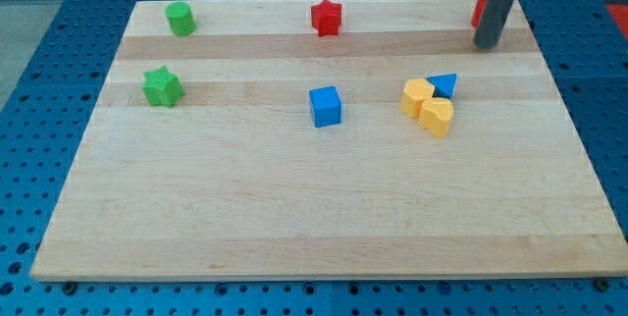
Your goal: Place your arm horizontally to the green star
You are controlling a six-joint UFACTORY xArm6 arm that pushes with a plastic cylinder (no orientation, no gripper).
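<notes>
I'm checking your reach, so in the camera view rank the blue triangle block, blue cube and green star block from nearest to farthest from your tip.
From my tip, at the view's top right:
1. Blue triangle block, just below-left.
2. Blue cube, mid-board.
3. Green star block, far left.

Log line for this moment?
my tip: top right, beside red block | green star: far left, untouched | not level with star yet

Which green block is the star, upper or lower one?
The lower one: the green star, with visible points, sits below the rounder green block near the view's top-left corner. My tip is far right.
</notes>
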